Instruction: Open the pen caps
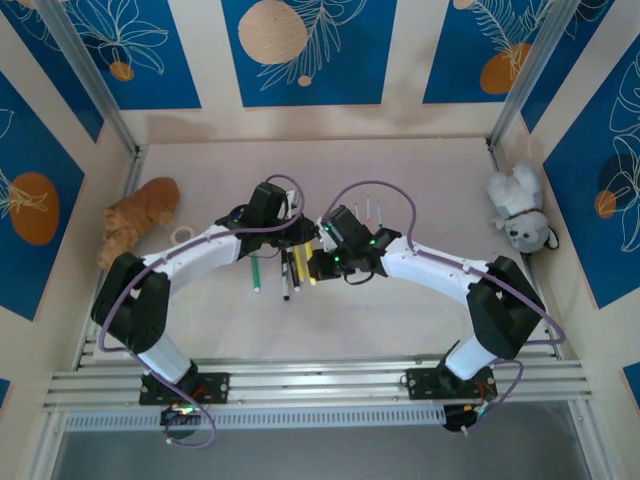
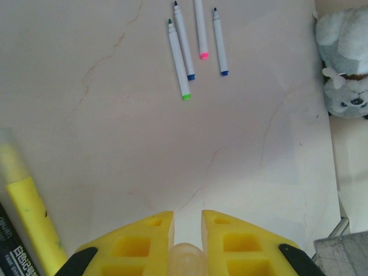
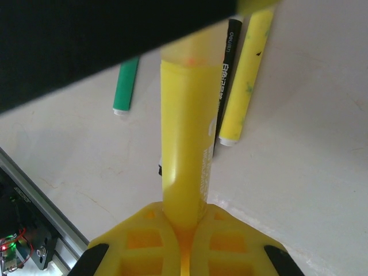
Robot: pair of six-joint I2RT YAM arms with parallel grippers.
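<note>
- Counter (image 1: pixel 420 320): pale and marble-veined, enclosed by cream walls (image 1: pixel 200 60) with blue leaf-print panels.
- Orange plush toy (image 1: pixel 140 215): far left, against the wall; a small pale ring (image 1: pixel 182 235) lies just beside it.
- Pens lying left of centre, side by side: green pen (image 3: pixel 126 86), black pen (image 3: pixel 227 69), yellow pen (image 3: pixel 247 80). The black and yellow ones are touching or nearly so.
- Left fingers (image 2: pixel 144 241): drawn narrow, pinching a pale translucent pen cap (image 2: pixel 185 259) above the counter.
- Right fingers (image 3: pixel 144 236): clamped on the body of a yellow highlighter (image 3: pixel 184 144), held off the counter; its far end is hidden behind a dark blurred shape.
- Thin white pens (image 2: pixel 200 29): four, lying nearly parallel beyond both arms, with bare dark tips; the opposite ends are green, blue, pink and blue.
- Grey-and-white plush toy (image 1: pixel 520 210): far right, by the wall.
</note>
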